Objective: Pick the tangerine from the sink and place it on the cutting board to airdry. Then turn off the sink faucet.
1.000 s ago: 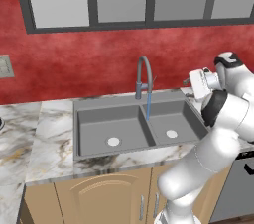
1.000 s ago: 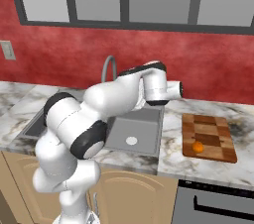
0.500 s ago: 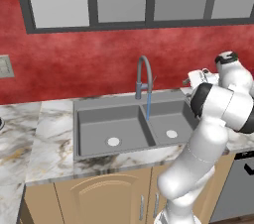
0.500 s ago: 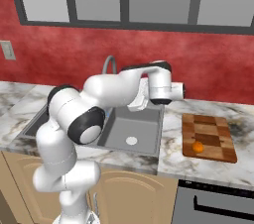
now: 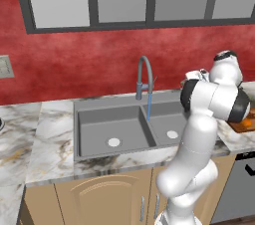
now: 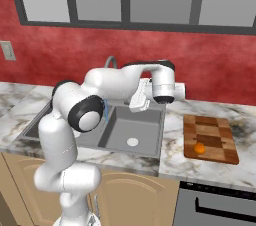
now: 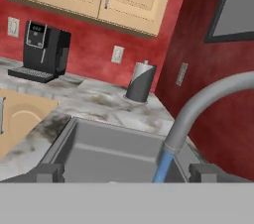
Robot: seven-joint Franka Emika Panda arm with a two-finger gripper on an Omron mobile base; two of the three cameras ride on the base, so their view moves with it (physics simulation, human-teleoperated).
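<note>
Hand view: the two dark fingertips [image 7: 49, 172] stand spread wide with nothing between them, and just beyond them the faucet [image 7: 198, 106] arches across from the right, its blue stream of water [image 7: 161, 166] falling between the fingers into the sink [image 7: 99, 148]. The spout lies ahead and slightly right of the gripper [image 7: 124, 173]; its handle I cannot make out. In the right base view the tangerine [image 6: 199, 147] already sits on the cutting board [image 6: 210, 132], well right of the gripper [image 6: 139, 97], so shutting off the water looks to be the remaining step.
</note>
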